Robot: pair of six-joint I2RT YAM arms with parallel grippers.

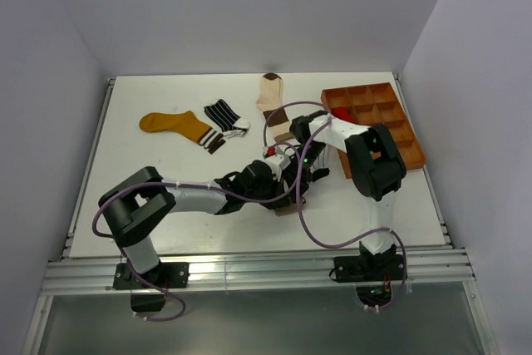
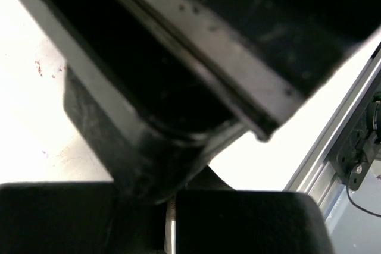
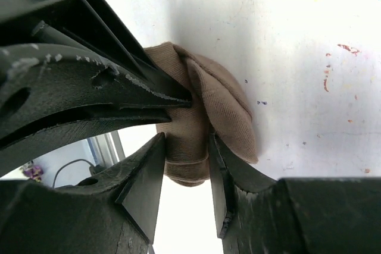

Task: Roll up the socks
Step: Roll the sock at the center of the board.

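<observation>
Right wrist view: taupe sock (image 3: 223,108), part-rolled, on table (image 3: 297,34) nr centre. Left gripper (image 3: 186,104) jaws pressed together, pinching a fold. Right gripper (image 3: 183,150) jaws half-spread astride roll; grip unclear. I judge it soft, light, prone to unroll; hold across mid-roll.

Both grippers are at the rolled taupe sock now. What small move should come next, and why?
Probably the right gripper should ease back off the taupe sock. The left gripper is shut on the roll's fold, so it looks able to hold the roll alone.
</observation>
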